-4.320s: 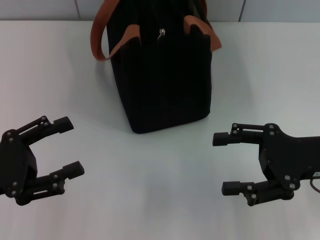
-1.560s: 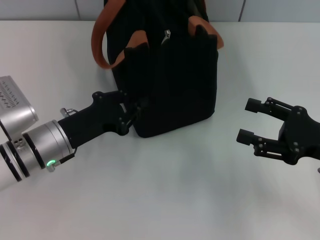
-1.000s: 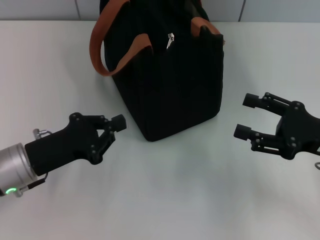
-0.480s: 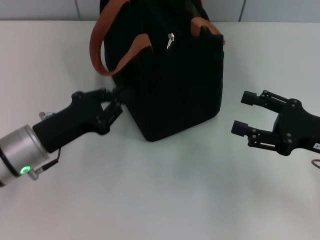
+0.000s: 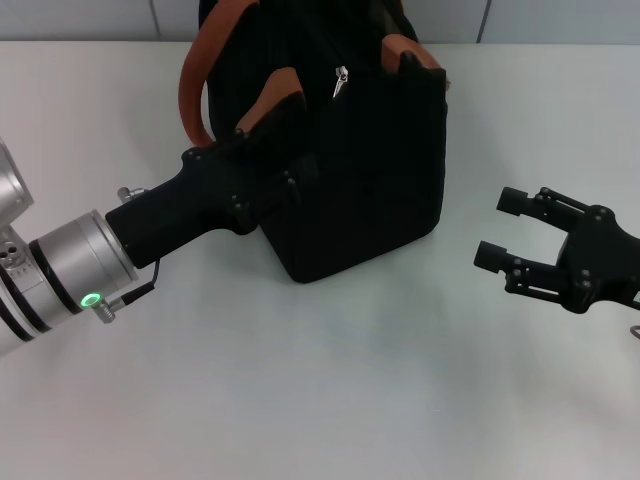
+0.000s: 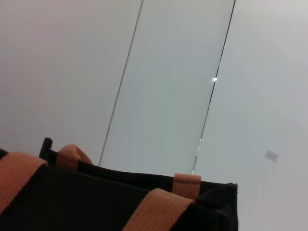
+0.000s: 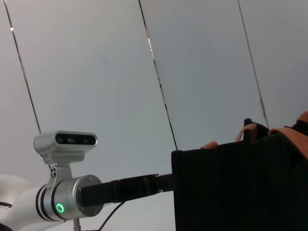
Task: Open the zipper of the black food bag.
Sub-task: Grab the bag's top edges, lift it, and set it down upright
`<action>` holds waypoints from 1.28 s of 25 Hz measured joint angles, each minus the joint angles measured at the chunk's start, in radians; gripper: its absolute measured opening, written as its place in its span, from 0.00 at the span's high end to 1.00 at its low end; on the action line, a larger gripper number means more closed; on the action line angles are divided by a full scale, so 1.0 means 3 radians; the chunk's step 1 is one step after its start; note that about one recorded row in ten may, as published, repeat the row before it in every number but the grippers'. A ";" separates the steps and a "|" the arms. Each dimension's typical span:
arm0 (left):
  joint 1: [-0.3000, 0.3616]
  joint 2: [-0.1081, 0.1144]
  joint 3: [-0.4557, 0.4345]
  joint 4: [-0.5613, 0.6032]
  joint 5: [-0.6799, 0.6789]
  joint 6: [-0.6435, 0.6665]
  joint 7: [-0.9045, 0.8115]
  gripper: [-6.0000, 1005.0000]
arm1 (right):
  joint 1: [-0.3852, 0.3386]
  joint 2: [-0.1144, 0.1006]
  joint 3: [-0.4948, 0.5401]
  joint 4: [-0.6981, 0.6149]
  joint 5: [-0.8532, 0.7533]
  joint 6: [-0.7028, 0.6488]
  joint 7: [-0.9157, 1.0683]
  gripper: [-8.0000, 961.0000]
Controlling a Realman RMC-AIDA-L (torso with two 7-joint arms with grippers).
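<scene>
1. Left gripper [image 5: 290, 150] is pressed against the black food bag's [image 5: 350, 170] left face near the orange handle [image 5: 195, 80]; jaws hidden, state cannot be told. Risk: it shoves the bag rather than bracing it.
2. Bag sits at the tabletop's [image 5: 300, 400] far edge; zipper [image 5: 341, 82] pull untouched, track closed.
3. Right gripper [image 5: 505, 232] hovers wide open, empty, toward the tabletop's right edge. Risk: small pull slips out.

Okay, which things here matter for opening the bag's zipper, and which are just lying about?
Part of the job:
black food bag
zipper pull
left gripper, against the bag's left side
right gripper, open, off to the bag's right

Just lying about:
nothing but the white table
</scene>
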 joint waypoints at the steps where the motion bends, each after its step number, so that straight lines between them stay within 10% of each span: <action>1: -0.0012 0.0000 -0.0001 -0.0012 -0.0002 -0.0040 0.0017 0.53 | -0.0004 0.0000 0.0015 0.0012 0.0000 0.0003 -0.0024 0.14; 8: -0.0086 0.0001 0.0005 -0.0149 -0.0005 -0.0150 0.0161 0.34 | -0.0005 0.0000 0.0024 0.0024 0.0000 0.0007 -0.0044 0.14; 24: -0.0112 0.0001 0.0014 -0.0170 -0.0006 -0.0139 0.0211 0.85 | 0.0031 0.0000 0.0029 0.0075 0.0000 0.0096 -0.0078 0.14; 32: -0.0136 0.0001 0.0014 -0.0170 -0.0004 -0.0139 0.0211 0.89 | 0.0035 0.0000 0.0029 0.0075 0.0000 0.0100 -0.0079 0.14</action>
